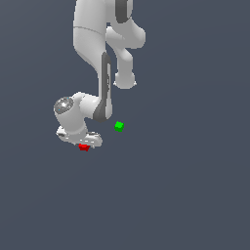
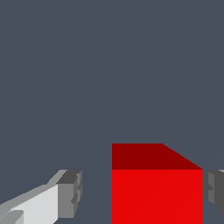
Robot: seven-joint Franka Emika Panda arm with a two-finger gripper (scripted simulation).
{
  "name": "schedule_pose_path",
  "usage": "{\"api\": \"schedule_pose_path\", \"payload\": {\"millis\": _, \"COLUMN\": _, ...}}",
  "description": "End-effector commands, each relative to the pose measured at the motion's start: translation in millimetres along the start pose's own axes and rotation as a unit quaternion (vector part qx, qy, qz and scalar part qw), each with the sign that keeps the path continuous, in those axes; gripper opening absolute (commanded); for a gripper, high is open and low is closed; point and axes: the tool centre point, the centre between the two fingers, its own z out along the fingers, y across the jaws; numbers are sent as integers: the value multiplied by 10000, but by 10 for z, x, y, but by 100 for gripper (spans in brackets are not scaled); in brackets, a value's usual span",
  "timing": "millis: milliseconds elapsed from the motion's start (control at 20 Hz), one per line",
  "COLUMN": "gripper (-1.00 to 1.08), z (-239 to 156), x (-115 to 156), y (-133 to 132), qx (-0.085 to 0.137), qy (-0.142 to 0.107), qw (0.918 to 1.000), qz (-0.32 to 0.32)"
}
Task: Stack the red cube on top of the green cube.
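Smooth, flat-faced red cube (image 2: 157, 192) sits between blocky grey gripper (image 2: 142, 192) pads (image 2: 70, 192).

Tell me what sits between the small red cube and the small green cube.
Nothing: in the exterior view the stretch from the small red cube to the small green cube is bare grey floor; only the white gripper hangs over the red one.

The arm (image 1: 93, 44) is showing glossy white rounded shells with dark grey joint bands; its gripper (image 2: 140, 194) is wearing grey ridged pads (image 2: 70, 192) on white fingers.
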Motion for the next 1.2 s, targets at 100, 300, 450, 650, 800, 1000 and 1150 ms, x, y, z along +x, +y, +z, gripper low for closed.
{"api": "schedule_pose_path", "payload": {"millis": 100, "gripper": -100, "z": 19, "x": 11, "y": 2, "qx": -1, "qy": 8, "qw": 10000, "qz": 0}}
{"api": "schedule_pose_path", "payload": {"millis": 300, "gripper": -100, "z": 19, "x": 11, "y": 2, "qx": -1, "qy": 8, "qw": 10000, "qz": 0}}
{"api": "schedule_pose_path", "payload": {"millis": 450, "gripper": -100, "z": 19, "x": 11, "y": 2, "qx": -1, "qy": 8, "qw": 10000, "qz": 0}}
{"api": "schedule_pose_path", "payload": {"millis": 650, "gripper": -100, "z": 4, "x": 8, "y": 2, "qx": -1, "qy": 8, "qw": 10000, "qz": 0}}
{"api": "schedule_pose_path", "payload": {"millis": 800, "gripper": -100, "z": -58, "x": 6, "y": 1, "qx": -1, "qy": 8, "qw": 10000, "qz": 0}}
{"api": "schedule_pose_path", "payload": {"millis": 1000, "gripper": -100, "z": -230, "x": 0, "y": -1, "qx": -1, "qy": 8, "qw": 10000, "qz": 0}}
{"api": "schedule_pose_path", "payload": {"millis": 1150, "gripper": -100, "z": -430, "x": -4, "y": -2, "qx": -1, "qy": 8, "qw": 10000, "qz": 0}}
